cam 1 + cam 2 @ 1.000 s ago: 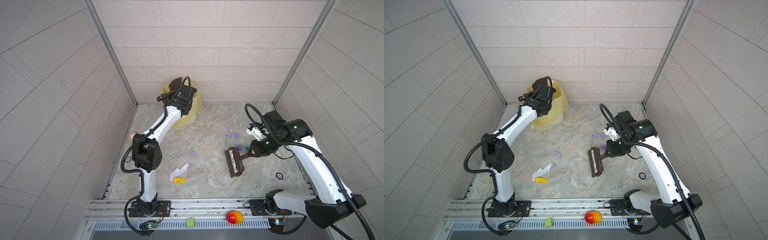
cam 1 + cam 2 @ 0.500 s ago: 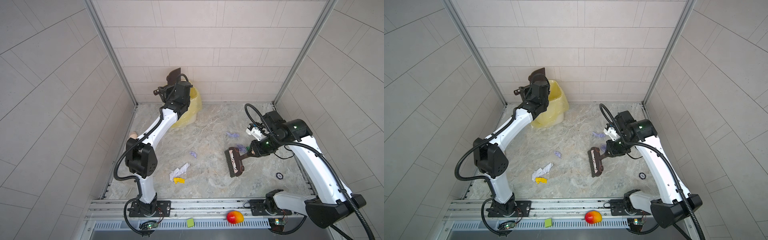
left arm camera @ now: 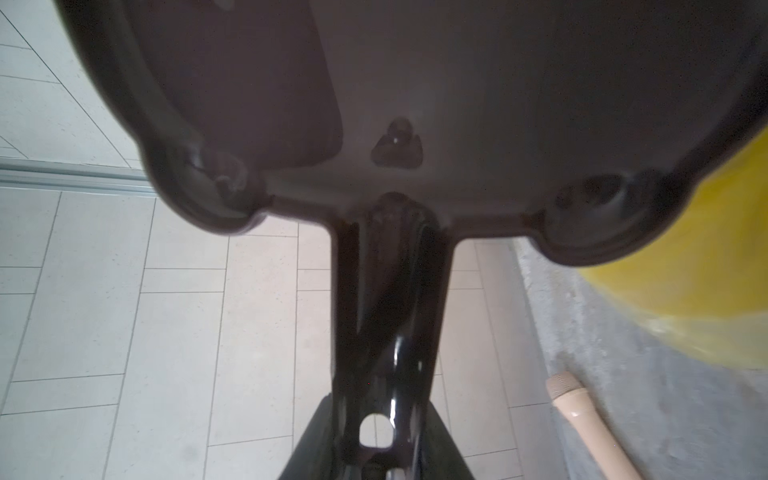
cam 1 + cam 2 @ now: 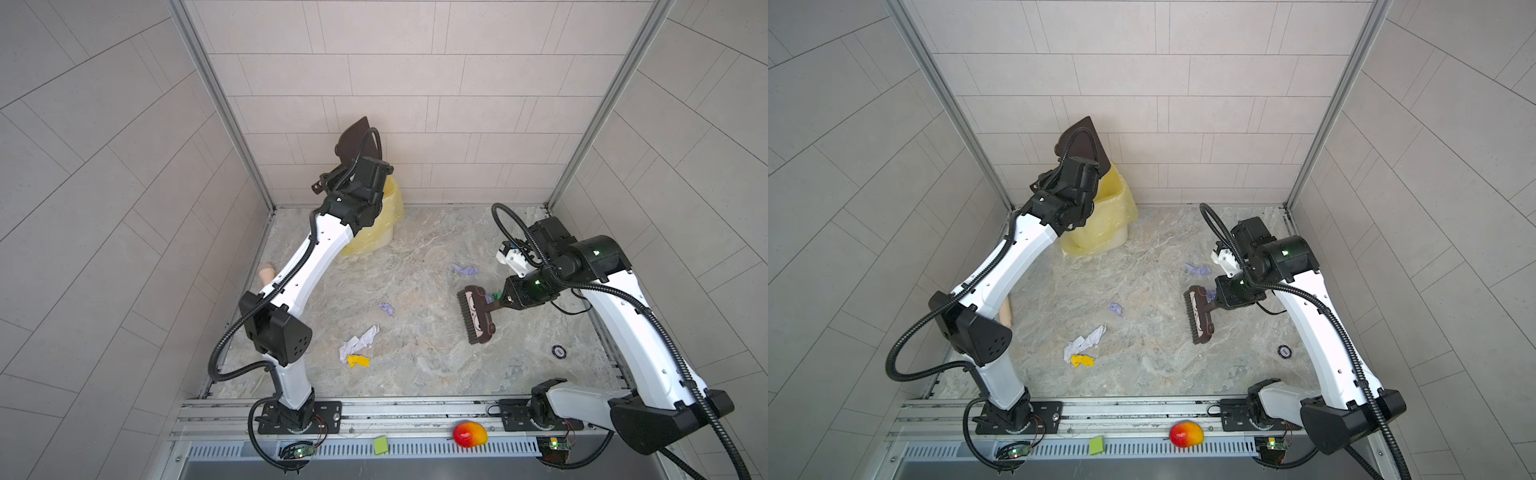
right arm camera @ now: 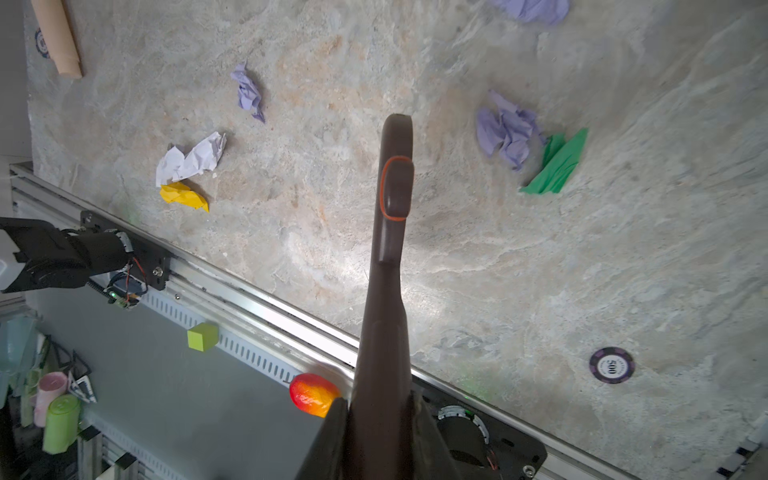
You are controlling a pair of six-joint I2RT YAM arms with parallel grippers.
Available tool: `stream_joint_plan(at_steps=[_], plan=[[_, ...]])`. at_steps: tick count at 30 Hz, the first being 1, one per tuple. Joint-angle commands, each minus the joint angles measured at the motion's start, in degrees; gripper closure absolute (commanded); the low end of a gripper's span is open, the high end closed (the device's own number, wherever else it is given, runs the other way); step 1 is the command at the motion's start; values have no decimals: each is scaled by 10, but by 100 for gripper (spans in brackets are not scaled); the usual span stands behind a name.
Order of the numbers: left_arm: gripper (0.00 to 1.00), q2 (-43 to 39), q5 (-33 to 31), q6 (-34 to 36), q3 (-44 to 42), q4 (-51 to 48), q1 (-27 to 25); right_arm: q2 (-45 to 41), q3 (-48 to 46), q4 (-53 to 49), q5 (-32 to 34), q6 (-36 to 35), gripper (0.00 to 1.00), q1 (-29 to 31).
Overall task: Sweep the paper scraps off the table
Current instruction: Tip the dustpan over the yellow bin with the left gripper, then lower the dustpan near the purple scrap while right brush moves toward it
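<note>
Left pincer [image 4: 332, 185]: clamped on the handle of the dustpan [image 4: 354, 141], held high and tilted above the yellow bin [image 4: 388, 208] at the back left of the table [image 4: 419, 374].
Right pincer [image 4: 504, 302]: clenched on the handle of the brush [image 4: 477, 318], head low over the table, right of the middle.
Paper scraps [image 4: 465, 269]: all on the table. One lavender scrap behind the brush, a middle lavender scrap [image 4: 387, 308], and a white scrap [image 4: 359, 338] with a yellow scrap [image 4: 358, 360] just beside it toward the front.
Key relation: brush head's long axis running back to front, bristle edge toward the middle. Middle lavender, white and yellow scraps off that bristle side. Lavender clump [image 5: 507, 129] and green scrap [image 5: 557, 164] on the far side of the head, probably needing a lift-over first.
Nearer arm: right; left well apart at the bin.
View difference: clump and green scrap whole and side by side in the right wrist view, mostly hidden by brush and pincer in both top views. The dustpan's inner side in the left wrist view, no scraps on the part in view.
</note>
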Motion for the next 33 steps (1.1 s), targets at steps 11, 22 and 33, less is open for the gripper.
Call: stream_joint_plan(at_steps=[11,22,33], plan=[[100,-59,213,-381,-74,-224,-120,72,104,85,214,-27,100,-1],[100,-112,421,-528,-230,-257,-146,203,164,132,303,-86,100,22],[100,-165,490,-619,-356,-290,-202,361,251,107,337,-126,100,49]])
